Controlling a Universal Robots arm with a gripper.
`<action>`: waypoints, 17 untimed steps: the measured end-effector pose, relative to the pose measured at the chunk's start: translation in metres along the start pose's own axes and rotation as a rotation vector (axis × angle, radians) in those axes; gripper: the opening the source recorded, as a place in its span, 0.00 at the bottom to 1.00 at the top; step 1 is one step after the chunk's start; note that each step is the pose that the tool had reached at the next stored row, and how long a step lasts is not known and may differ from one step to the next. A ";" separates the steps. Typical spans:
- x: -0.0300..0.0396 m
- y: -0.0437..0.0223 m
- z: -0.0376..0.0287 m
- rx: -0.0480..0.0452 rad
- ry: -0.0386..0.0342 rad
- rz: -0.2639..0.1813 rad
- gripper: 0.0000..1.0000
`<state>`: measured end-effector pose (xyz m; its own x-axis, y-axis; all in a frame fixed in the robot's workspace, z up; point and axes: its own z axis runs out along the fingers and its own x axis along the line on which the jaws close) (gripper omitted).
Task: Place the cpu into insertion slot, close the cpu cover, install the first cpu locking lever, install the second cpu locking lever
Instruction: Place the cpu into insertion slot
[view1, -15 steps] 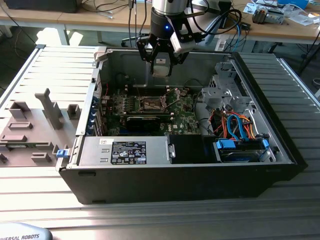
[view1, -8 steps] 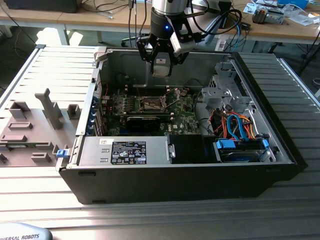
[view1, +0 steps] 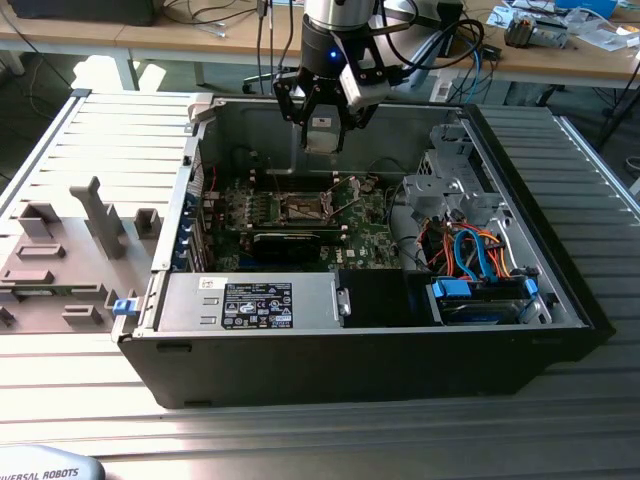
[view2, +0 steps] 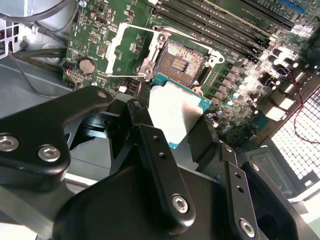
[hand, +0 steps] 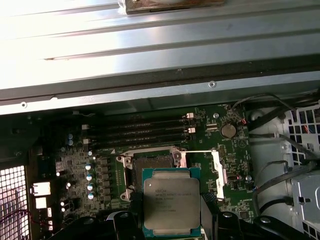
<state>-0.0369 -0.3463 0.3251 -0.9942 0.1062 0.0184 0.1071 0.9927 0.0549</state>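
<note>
Two fingers (view2: 142, 117) pinching one cpu (view2: 175, 112) | one socket (view2: 182, 60) bare | one cpu cover (view2: 114, 45) open

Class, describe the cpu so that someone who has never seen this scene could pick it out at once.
Find the open computer case, then the gripper hanging over its green motherboard. The cpu is the flat square chip clamped between the gripper's fingers. It alone is a solid silver-grey metal square with a teal rim.

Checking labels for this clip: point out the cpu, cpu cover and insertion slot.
cpu (hand: 171, 202): first wrist view, middle of metal top.
cpu cover (hand: 218, 172): first wrist view, side bar of frame.
insertion slot (view2: 182, 60): second wrist view, contact field.
</note>
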 end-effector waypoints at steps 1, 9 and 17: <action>0.0000 0.0000 0.0000 0.0000 -0.0001 0.002 0.54; 0.0000 0.0000 0.0000 -0.0002 -0.0006 0.011 0.54; 0.0000 0.0000 0.0000 -0.0003 -0.0010 0.018 0.54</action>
<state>-0.0369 -0.3463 0.3251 -0.9921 0.1243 0.0185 0.1251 0.9906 0.0549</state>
